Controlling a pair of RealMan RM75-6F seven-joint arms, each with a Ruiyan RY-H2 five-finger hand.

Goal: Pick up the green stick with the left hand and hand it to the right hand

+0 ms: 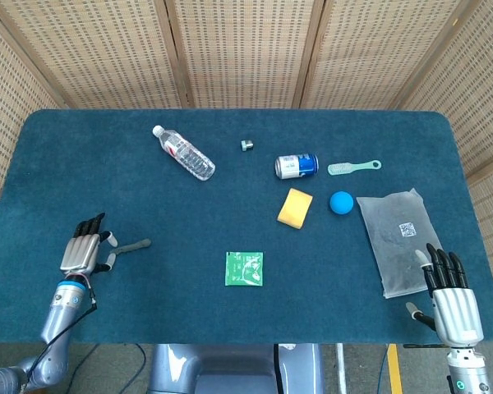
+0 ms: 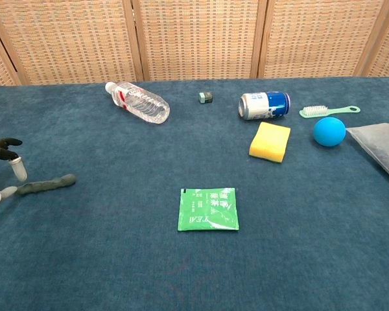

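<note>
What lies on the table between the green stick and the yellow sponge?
In the head view, only the green tea packet lies roughly between the green stick and the yellow sponge, slightly nearer the robot; the rest is bare cloth.

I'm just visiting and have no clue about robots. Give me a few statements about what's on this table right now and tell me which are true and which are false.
1. The green stick lies flat on the table. True.
2. The left robot hand has lifted the stick into the air. False: its fingers are spread at the stick's end, and the stick is still down.
3. The water bottle stands upright. False: it lies on its side.
4. The blue ball sits between the yellow sponge and the grey bag. True.
5. The right robot hand holds the brush. False: it is empty, near the table's front edge.
</note>
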